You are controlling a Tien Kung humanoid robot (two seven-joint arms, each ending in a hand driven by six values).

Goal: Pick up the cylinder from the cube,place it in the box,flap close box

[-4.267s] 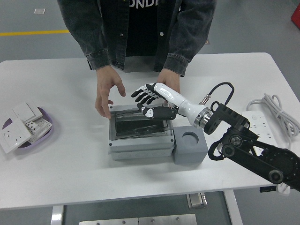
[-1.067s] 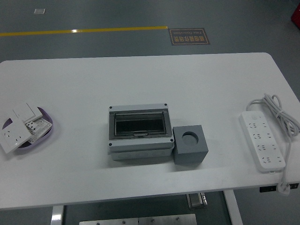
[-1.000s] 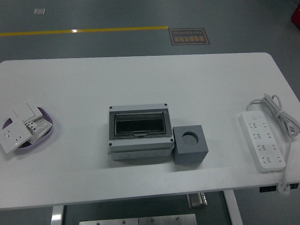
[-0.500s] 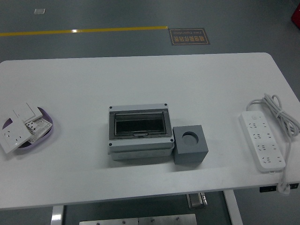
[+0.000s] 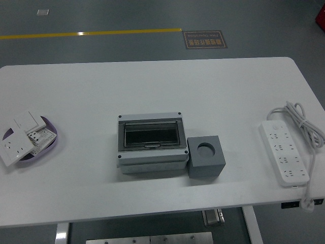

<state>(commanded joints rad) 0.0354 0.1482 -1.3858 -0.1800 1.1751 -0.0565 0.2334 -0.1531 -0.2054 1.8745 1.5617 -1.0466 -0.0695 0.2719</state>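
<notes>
One box, one cube, one power strip, one purple dish, several white socket plates.

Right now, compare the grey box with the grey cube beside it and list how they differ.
The box is wide and low; the cube is compact and blocky. The box has a dark see-through flap on top, lying shut; the cube has a round, empty socket. The box is lighter grey, the cube darker. Both rest flat on the white table, side by side.
</notes>
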